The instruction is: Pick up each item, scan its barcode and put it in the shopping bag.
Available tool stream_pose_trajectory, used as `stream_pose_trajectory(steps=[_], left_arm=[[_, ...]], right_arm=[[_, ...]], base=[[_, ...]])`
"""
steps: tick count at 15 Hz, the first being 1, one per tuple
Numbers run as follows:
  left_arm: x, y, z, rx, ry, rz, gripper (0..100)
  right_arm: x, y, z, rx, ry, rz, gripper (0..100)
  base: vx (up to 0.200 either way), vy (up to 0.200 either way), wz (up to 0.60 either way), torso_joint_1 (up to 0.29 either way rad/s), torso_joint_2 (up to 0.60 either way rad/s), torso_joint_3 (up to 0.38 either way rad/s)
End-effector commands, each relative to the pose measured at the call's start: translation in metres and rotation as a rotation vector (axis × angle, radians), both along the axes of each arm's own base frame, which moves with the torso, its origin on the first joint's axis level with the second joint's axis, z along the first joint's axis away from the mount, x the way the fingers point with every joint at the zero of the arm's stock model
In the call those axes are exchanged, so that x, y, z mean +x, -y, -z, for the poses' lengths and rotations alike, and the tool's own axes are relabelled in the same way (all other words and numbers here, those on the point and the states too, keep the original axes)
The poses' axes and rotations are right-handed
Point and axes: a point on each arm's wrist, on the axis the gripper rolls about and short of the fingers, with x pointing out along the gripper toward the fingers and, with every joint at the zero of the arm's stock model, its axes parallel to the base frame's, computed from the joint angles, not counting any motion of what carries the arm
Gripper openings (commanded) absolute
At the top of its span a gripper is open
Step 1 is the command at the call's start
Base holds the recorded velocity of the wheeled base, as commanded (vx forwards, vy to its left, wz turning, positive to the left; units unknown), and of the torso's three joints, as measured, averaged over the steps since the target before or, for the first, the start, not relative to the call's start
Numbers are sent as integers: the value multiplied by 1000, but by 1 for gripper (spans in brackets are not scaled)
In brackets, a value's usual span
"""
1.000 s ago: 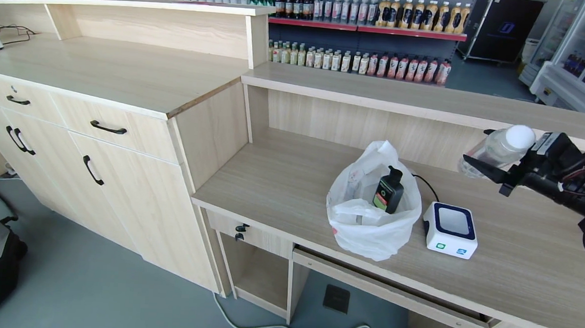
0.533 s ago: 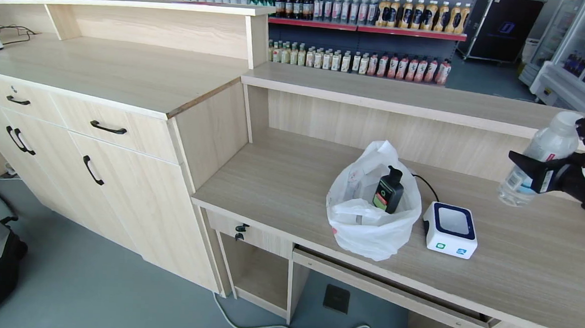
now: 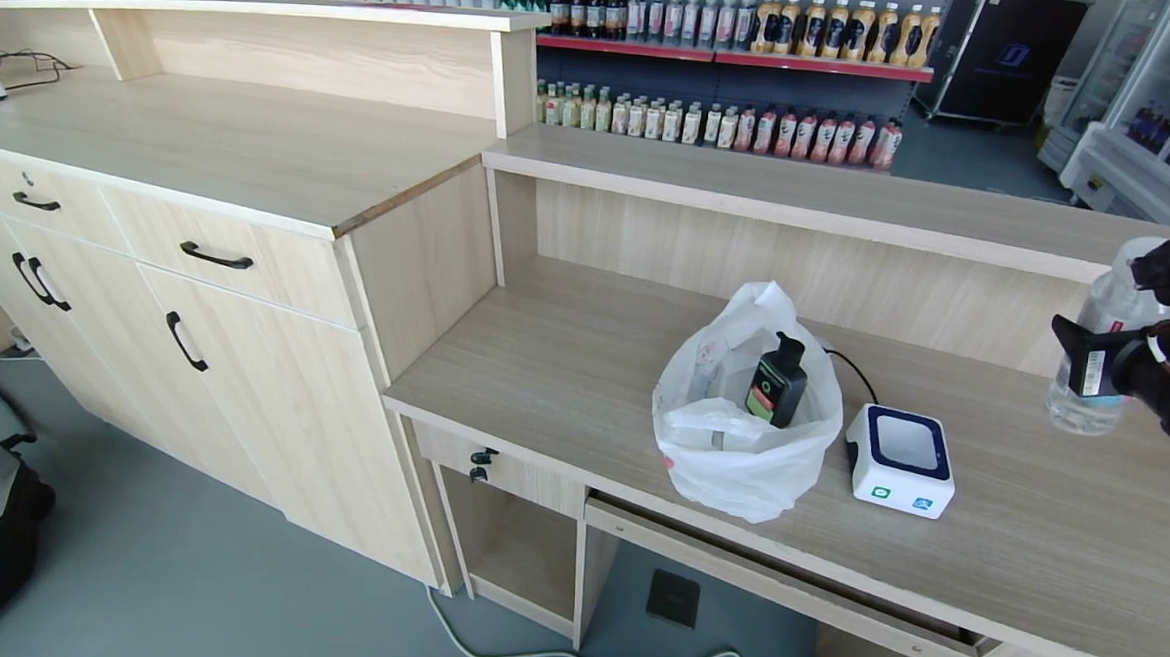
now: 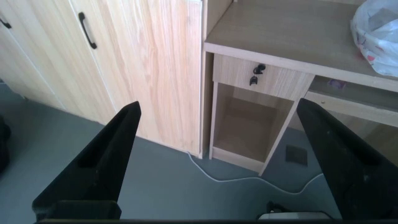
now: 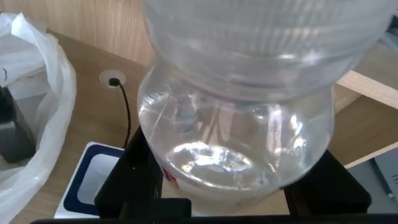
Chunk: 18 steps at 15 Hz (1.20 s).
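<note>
On the left, low beside the counter [image 3: 583, 368], my left gripper [image 4: 219, 104] hangs over the grey floor with its two dark fingers [image 4: 93, 168] spread wide and nothing between them. It faces the wooden cabinet doors and the open space under the counter's small locked drawer [image 4: 258, 74]. A corner of the shopping bag [image 4: 376, 31] shows on the counter top above that drawer. In the head view the white shopping bag [image 3: 739, 447] stands open on the near part of the counter, towards its middle. A black pump bottle [image 3: 778, 384] stands upright inside the bag, against its right wall. Just right of the bag, almost touching it, sits the white barcode scanner [image 3: 901, 458], window facing up. Its black cable [image 3: 853, 368] runs back behind the bag. Well right of the scanner, at the far right of the counter, my right arm comes in from the right edge with the wrist roughly level. My right gripper [image 3: 1122, 312] is clamped around the middle of the clear water bottle [image 3: 1093, 385], one finger on each side. The bottle stands close to upright, its cap end hidden behind the gripper. I cannot tell whether its base touches the counter. From my right wrist the water bottle [image 5: 236, 124] fills most of the view, with the scanner [image 5: 87, 180] and the bag [image 5: 37, 93] beyond it.
</note>
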Motion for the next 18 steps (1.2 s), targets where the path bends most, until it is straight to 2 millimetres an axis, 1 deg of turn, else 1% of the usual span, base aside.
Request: stream_pose_trajectory(steps=[1,2,3,5,8,9,10,11,12,14,15,16,18], left_arm=[[0,0,0,0,0,0,100],[0,0,0,0,-1,0,100],[0,0,0,0,0,0,100],[0,0,0,0,0,0,100],[0,0,0,0,0,0,100],[0,0,0,0,0,0,100],[0,0,0,0,0,0,100],[0,0,0,0,0,0,100],[0,0,0,0,0,0,100],[0,0,0,0,0,0,100],[0,0,0,0,0,0,100],[0,0,0,0,0,0,100],[0,0,0,0,-1,0,100]], right_arm=[[-2,-1,0,-12,14,-2,0],[-2,-1,0,-12,15,-1,0],[-3,-3,-1,-17,38,-25,0],[-2,-14,1,-23,71,-62,0],[4,-30,2,-35,97,-117,0],[7,-38,1,-17,116,-167,0],[14,-50,8,22,98,-253,0],[19,-58,14,65,84,-300,0],[28,-63,29,106,42,-322,0],[46,-66,61,179,-48,-332,0],[57,-66,74,201,-72,-339,0],[68,-67,85,220,-83,-344,0],[80,-70,97,267,-76,-370,0]], base=[[0,0,0,0,0,0],[0,0,0,0,0,0],[0,0,600,2,-2,2],[0,0,600,2,2,2],[0,0,600,4,2,-1],[0,0,0,0,0,0],[0,0,0,0,0,0],[0,0,0,0,0,0],[0,0,0,0,0,0],[0,0,0,0,0,0],[0,0,0,0,0,0],[0,0,0,0,0,0],[0,0,0,0,0,0]])
